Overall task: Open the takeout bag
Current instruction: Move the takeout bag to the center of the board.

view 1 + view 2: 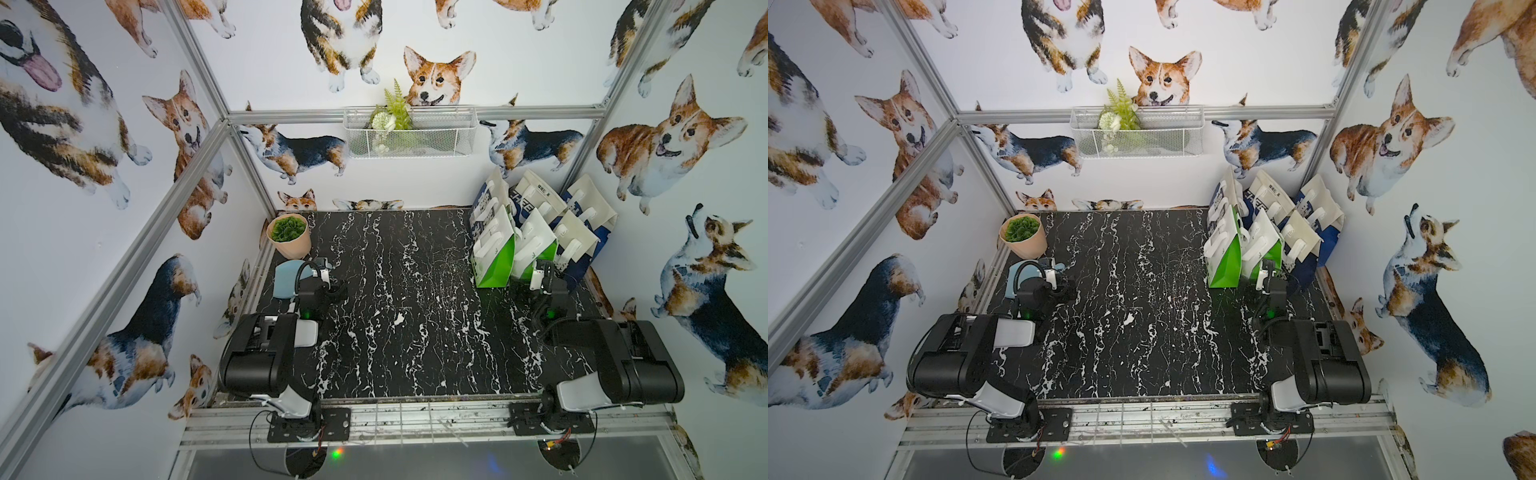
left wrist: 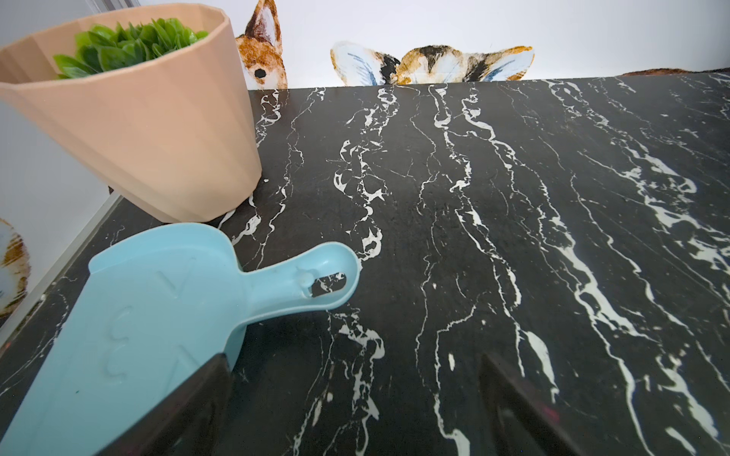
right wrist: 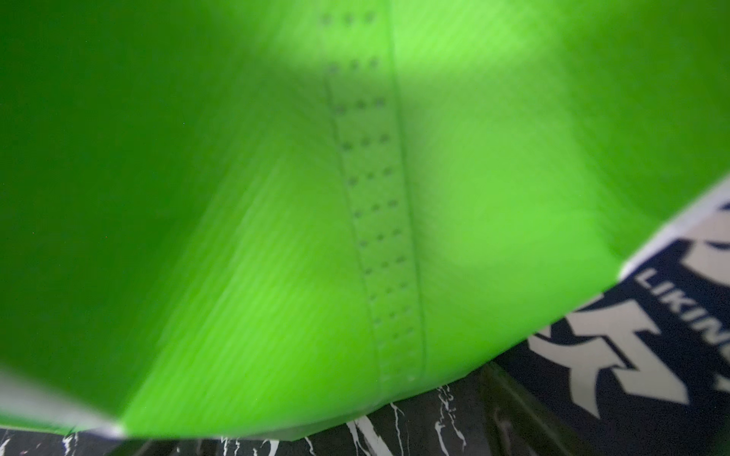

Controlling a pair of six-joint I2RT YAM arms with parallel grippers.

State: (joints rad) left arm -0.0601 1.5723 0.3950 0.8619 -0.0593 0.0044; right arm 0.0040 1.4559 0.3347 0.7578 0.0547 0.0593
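Note:
Several takeout bags stand in a cluster at the back right of the table, green-and-white ones in front and blue-and-white ones behind. The green bag nearest the middle stands with its top folded shut. My right gripper is open, low over the table, right in front of the second green bag, whose green side fills the right wrist view. Nothing is between its fingers. My left gripper is open and empty at the left of the table.
A light blue scoop lies beside the left gripper's finger. Behind it stands a peach plant pot. A blue-and-white bag is next to the green one. A wire basket hangs on the back wall.

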